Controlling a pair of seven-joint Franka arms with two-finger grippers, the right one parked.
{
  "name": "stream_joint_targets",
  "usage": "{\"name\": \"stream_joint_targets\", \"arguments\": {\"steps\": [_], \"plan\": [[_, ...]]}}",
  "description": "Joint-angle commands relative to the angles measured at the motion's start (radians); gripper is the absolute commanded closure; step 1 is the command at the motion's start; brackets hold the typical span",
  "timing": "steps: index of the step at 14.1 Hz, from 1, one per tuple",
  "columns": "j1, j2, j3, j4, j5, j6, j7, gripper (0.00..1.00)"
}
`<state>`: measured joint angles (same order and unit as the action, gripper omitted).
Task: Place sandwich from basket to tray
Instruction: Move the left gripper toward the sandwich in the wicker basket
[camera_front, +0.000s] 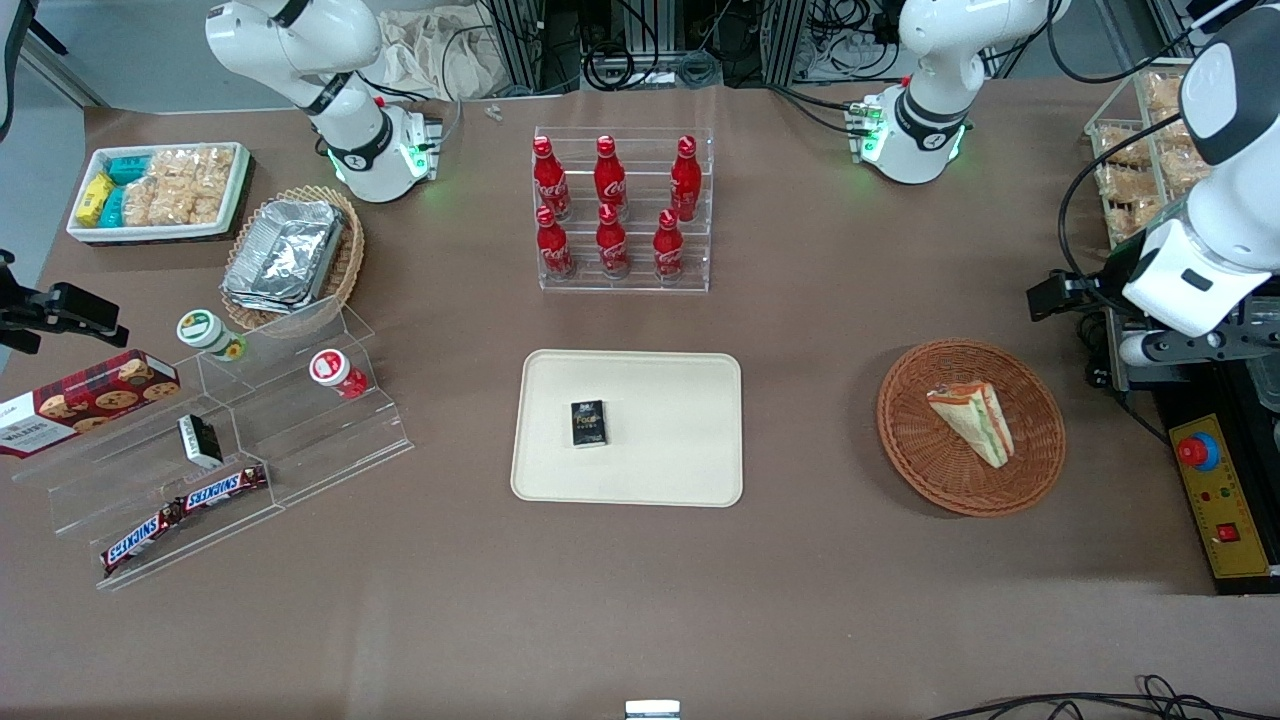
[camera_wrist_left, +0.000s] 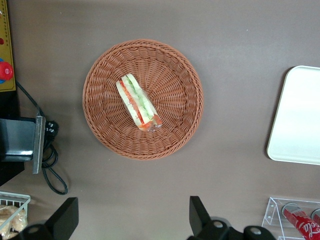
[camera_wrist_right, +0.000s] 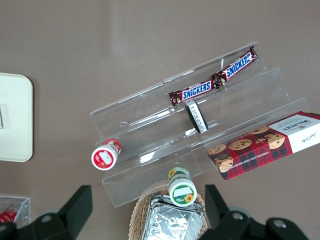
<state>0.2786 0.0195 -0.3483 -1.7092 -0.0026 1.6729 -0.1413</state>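
Sandwich (camera_front: 972, 420): I see it lying inside the basket (camera_front: 905, 440), a wedge resting on its side, clear-wrapped, filling edge up in the wrist view.
Basket: it sits on the counter (camera_front: 800, 580) toward the working arm's end, well apart from the tray (camera_front: 680, 470).
Tray: cream, flat, with a small dark box (camera_front: 589, 423) lying on it; most of the tray is bare.
Hand (camera_wrist_left: 132, 217): I have it high above the basket, fingers spread wide, holding nothing, not touching anything.
Step in hand, as I judge it: approach and line up for the pick.
How I would do it well: centre the hand over the wedge, turn the wrist so the fingers close across the two bread faces rather than along its length, descend until the tips straddle it without pressing into the wicker, and squeeze gently since bread gives.
Placement thought: aim for bare tray, away from the dark box.
Hard to make out: the fingertips are cut off in the wrist view, though the hand itself is visible in the front view.
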Motion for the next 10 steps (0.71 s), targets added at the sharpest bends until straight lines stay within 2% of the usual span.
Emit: {"name": "stream_joint_targets", "arguments": {"steps": [1, 6, 10], "plan": [[0.007, 0.020, -0.005, 0.034, 0.004, -0.027, -0.003, 0.01], [0.005, 0.030, -0.005, 0.016, 0.006, -0.018, -0.029, 0.00], [0.007, 0.013, -0.003, -0.140, 0.004, 0.144, -0.180, 0.00]]}}
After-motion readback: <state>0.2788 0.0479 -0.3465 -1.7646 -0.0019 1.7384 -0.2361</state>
